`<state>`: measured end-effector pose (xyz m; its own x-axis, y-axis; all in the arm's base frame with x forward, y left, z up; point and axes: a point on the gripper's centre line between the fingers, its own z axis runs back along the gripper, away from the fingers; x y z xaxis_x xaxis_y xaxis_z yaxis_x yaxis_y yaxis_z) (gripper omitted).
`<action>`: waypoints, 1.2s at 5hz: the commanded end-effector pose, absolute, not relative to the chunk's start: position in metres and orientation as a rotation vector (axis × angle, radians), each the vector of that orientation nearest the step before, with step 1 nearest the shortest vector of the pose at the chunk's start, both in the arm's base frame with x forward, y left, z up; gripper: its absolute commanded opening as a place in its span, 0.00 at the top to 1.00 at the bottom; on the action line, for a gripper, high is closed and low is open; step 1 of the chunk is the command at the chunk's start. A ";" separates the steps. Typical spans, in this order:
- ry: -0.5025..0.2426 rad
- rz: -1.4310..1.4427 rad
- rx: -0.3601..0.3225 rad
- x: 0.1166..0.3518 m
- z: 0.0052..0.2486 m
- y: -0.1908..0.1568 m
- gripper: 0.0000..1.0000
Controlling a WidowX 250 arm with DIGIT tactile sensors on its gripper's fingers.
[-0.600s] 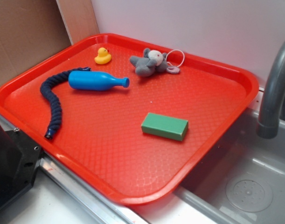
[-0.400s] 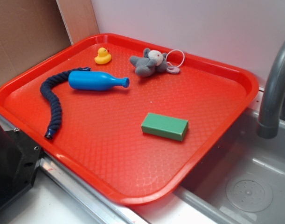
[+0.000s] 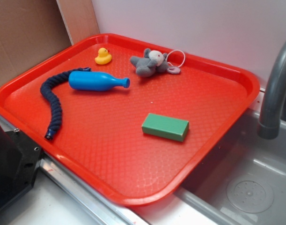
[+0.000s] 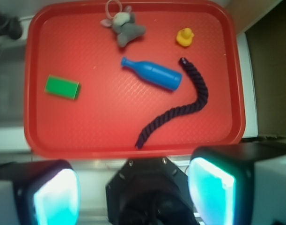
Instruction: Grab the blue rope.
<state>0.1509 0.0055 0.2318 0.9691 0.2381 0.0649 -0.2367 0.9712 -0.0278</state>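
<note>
a red tray (image 3: 217, 122) sits on the worktop beside a grey sink (image 3: 255, 187), with a grey tap (image 3: 276, 89) rising at the right edge of the exterior view. the rope (image 3: 54, 101) lies on the left part of the tray in a hooked curve: one capped end points toward the near left rim, the body runs up and bends right, and the far end tucks in behind the base of the bottle (image 3: 97, 81). in that view rope and bottle look to be touching there, though the wrist view shows the rope's end just beside the bottle's base, so contact is hard to confirm.

the bottle lies on its side, neck pointing right. a small yellow duck (image 3: 103, 56) stands near the far left corner, well apart from the rope. a grey plush toy (image 3: 152, 62) with a white loop lies at the far rim, right of the duck. a green block (image 3: 165, 126) lies flat toward the middle right of the tray, well apart from everything else.

in the wrist view the hand (image 4: 133, 192) hangs high, outside the tray's near rim, with the whole tray spread out beyond it. its two fingers (image 4: 56, 197) stand wide apart at the bottom corners of the picture with nothing between them, so the hand is released and empty. the rope (image 4: 180, 105) lies beyond the right finger, nearest of all the things to the hand, and nothing touches it but the tray and perhaps the bottle (image 4: 154, 74).
</note>
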 end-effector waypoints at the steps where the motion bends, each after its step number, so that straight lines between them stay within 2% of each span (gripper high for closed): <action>1: -0.145 0.459 0.046 0.203 0.236 0.055 0.00; 2: -0.066 0.656 0.102 0.199 0.210 0.100 0.00; 3: -0.050 0.724 0.127 0.175 0.184 0.124 0.00; 4: -0.043 0.727 0.173 0.167 0.162 0.132 0.00; 5: -0.037 0.650 0.180 0.174 0.125 0.136 0.00; 6: -0.029 0.622 0.189 0.187 0.104 0.136 0.00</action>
